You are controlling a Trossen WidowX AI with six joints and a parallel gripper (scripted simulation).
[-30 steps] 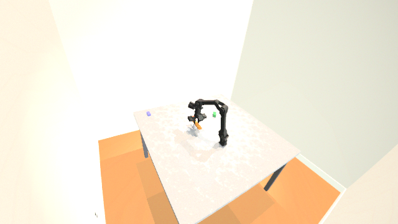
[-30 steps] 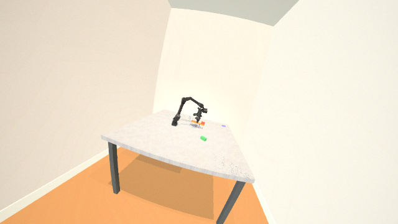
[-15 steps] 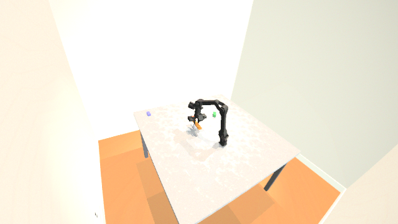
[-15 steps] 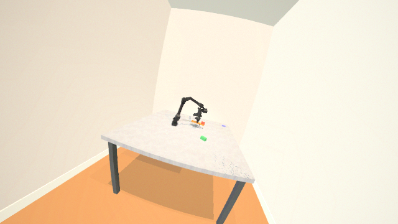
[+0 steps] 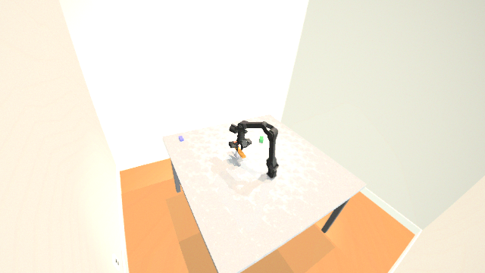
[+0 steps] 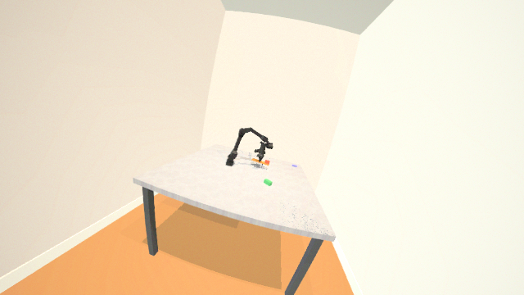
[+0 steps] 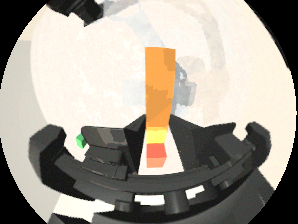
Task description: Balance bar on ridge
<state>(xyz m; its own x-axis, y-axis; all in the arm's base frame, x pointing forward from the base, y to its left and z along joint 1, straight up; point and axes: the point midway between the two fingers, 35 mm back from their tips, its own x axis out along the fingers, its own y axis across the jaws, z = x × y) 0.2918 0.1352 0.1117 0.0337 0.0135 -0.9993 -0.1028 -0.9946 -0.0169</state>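
Orange bar hanging from the gripper in the top view, clamped tight, slanting down over the pale table. Hard to pick out the ridge from up here; just a greyish smudge under the bar. Purple block and green block well apart from the action.

Over to the exterior view: bar looks closer to level, low over the table, with a red end showing. Green block sits nearer this camera. Whether the bar touches anything, cannot tell.

Wrist view now: bar running straight away from the jaws, held near its red-and-yellow end, a grey shape just beside its middle, likely the ridge. Best bet: centre the bar's midpoint over that ridge, level it, lower gently, then release slowly.
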